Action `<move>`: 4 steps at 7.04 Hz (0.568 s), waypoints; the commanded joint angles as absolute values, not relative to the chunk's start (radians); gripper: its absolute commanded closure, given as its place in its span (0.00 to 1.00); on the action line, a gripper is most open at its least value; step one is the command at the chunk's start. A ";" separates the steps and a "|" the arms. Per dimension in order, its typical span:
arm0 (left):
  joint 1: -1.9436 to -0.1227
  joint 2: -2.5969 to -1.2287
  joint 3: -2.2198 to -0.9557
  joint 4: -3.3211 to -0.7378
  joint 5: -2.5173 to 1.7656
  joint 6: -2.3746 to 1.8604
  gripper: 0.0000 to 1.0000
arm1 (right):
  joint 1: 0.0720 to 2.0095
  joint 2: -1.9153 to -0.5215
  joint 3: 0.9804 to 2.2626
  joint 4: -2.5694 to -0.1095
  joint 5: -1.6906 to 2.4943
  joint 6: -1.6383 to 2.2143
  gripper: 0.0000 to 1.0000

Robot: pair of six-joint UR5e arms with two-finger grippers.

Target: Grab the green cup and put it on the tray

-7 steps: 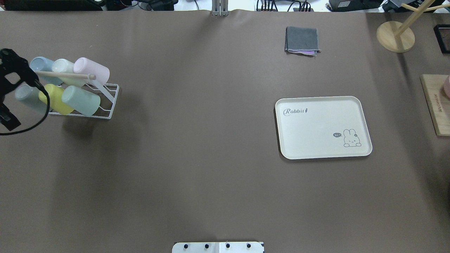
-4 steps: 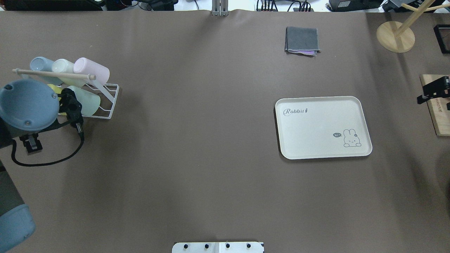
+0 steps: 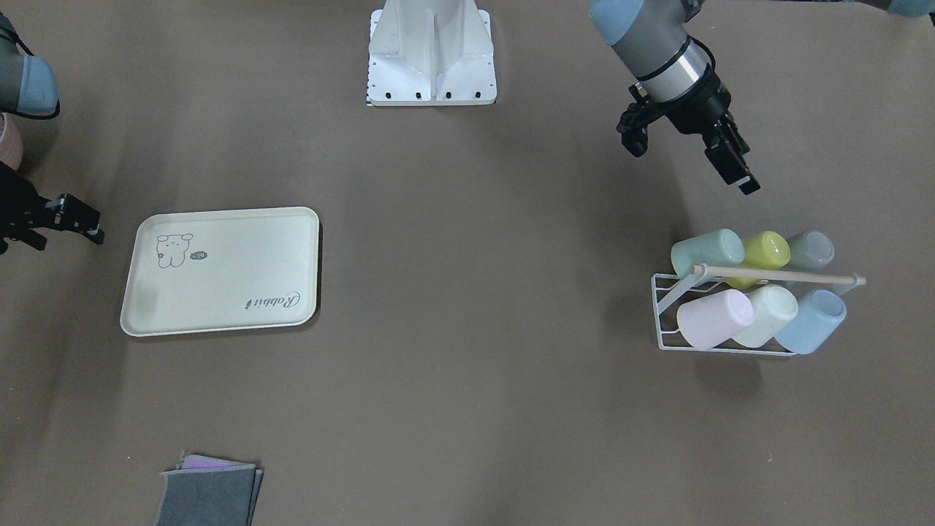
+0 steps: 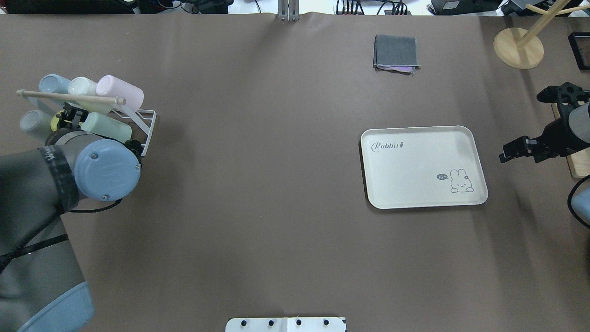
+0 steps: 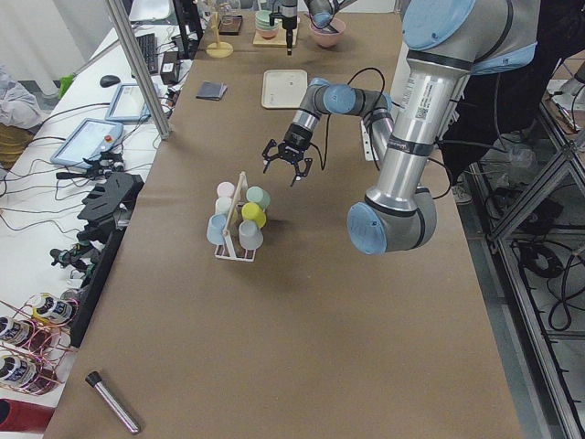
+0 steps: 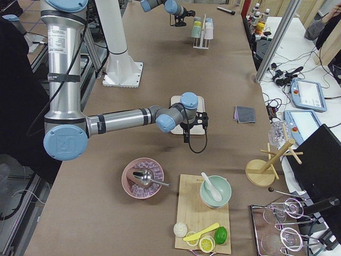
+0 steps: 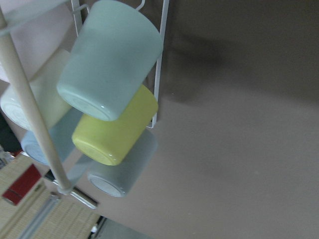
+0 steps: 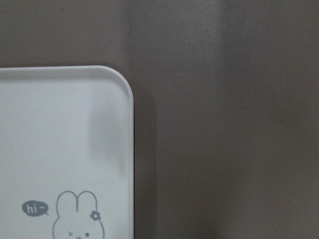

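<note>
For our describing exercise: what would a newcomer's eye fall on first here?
The white rack of six pastel cups lying on their sides, on the robot's left, with the left gripper open close by. Then the bare cream tray with its rabbit drawing, toward the right.

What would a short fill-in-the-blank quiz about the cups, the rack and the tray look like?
The rack holds ____ cups.
In its row, the green cup has one neighbour, the ____ cup.
The script on the tray reads ____.
The folded cloth is mostly ____ on top.
Missing words: six; yellow; Rabbit; grey.
</note>
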State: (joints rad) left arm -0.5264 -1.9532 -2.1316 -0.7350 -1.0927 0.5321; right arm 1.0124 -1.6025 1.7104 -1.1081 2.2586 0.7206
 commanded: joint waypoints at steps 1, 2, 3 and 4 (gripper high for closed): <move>-0.560 -2.050 -1.986 -0.724 -1.022 0.557 0.02 | 0.951 -1.589 1.657 -1.058 2.235 0.721 0.00; -0.567 -2.055 -1.976 -0.721 -1.017 0.558 0.02 | 0.940 -1.554 1.622 -1.057 2.230 0.721 0.00; -0.569 -2.068 -1.964 -0.645 -0.978 0.563 0.02 | 0.937 -1.514 1.579 -1.058 2.229 0.721 0.00; -0.552 -2.113 -1.965 -0.524 -0.974 0.561 0.02 | 0.937 -1.479 1.545 -1.060 2.227 0.721 0.01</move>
